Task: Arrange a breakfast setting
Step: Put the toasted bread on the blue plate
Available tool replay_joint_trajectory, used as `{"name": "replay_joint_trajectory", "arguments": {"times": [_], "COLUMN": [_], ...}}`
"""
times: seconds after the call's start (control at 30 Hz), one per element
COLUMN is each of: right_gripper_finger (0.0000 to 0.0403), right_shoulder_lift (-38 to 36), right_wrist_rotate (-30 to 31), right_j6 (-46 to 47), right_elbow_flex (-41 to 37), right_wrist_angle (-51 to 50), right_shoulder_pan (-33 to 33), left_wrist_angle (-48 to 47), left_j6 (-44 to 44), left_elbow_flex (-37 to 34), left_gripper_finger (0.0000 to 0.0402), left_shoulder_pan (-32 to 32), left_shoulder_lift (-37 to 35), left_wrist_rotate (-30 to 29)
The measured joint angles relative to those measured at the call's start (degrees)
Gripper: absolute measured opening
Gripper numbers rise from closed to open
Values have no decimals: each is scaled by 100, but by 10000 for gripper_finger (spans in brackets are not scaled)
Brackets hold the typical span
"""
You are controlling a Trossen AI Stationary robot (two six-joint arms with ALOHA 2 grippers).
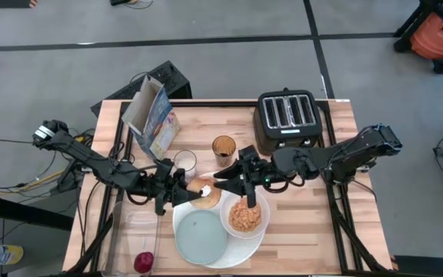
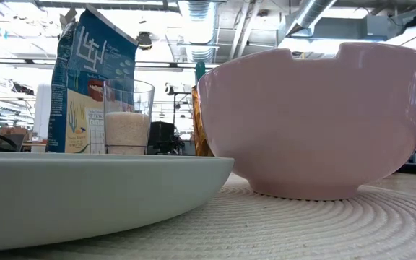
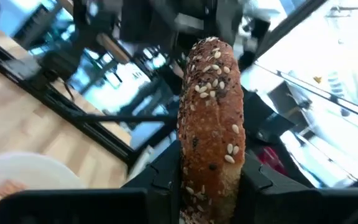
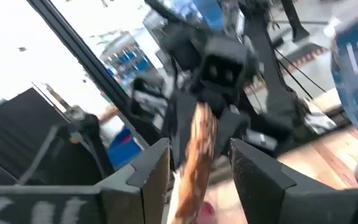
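My left gripper (image 1: 181, 190) is shut on the browned, seeded bagel ring (image 1: 204, 192), which is held above the table just beyond the large white plate (image 1: 246, 250). My right gripper (image 1: 229, 183) is open and faces the left one, a finger on either side of the bagel's other edge (image 4: 197, 149). The small pale-blue plate (image 1: 201, 237) and the white bowl (image 1: 244, 214) of orange cereal flakes (image 1: 244, 217) rest on the large plate. The red apple (image 1: 143, 262) lies at the near edge. The blue cereal box (image 1: 151, 115) stands at the far left. The spoon is not in view. My left gripper pinches the bagel's rim (image 3: 211, 180) between its two fingers, one on each flat face. It comes level from the table's left. The bagel sticks out beyond the fingers, lifted clear of the table. My right gripper's fingers (image 4: 253, 168) flank the bagel; I cannot tell whether they touch it.
A black four-slot toaster (image 1: 287, 119) stands at the far right. A clear glass of white grains (image 1: 184, 160) and an amber glass (image 1: 223, 148) stand just beyond the grippers. In the low view the bowl (image 2: 316, 123) and the plate rim (image 2: 85, 188) fill the foreground.
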Motion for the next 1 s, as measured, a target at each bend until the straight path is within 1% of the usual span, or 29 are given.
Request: {"name": "replay_joint_trajectory", "arguments": {"times": [0.1,0.17,0.23,0.33,0.47,0.83,0.93,1.0], "right_gripper_finger": [191,191,191,191,191,191,191,191], "right_shoulder_lift": [-198,-296,-480,-661,-872,-982,-960,-941], "right_wrist_rotate": [-5,-11,-11,-9,-7,11,11,11], "right_j6": [-2,-2,-84,-224,-249,-253,-244,-243], "right_elbow_flex": [-6,11,3,3,1,-2,-5,-6], "right_wrist_angle": [-98,-15,-160,-220,-356,-842,-979,-949], "right_shoulder_pan": [5,11,11,11,11,5,2,2], "left_wrist_angle": [-280,-605,-1032,-1722,-2367,-3135,-3275,-3177], "left_j6": [-225,-407,-632,-1059,-1558,-2209,-2451,-2561], "left_elbow_flex": [0,0,0,-2,-2,-2,-2,-2], "left_gripper_finger": [72,71,71,71,71,71,71,71], "left_shoulder_pan": [-109,-192,-279,-409,-590,-1120,-1231,-1302], "left_shoulder_lift": [0,0,0,0,0,15,163,358], "left_wrist_rotate": [202,343,447,466,462,508,493,558]}}
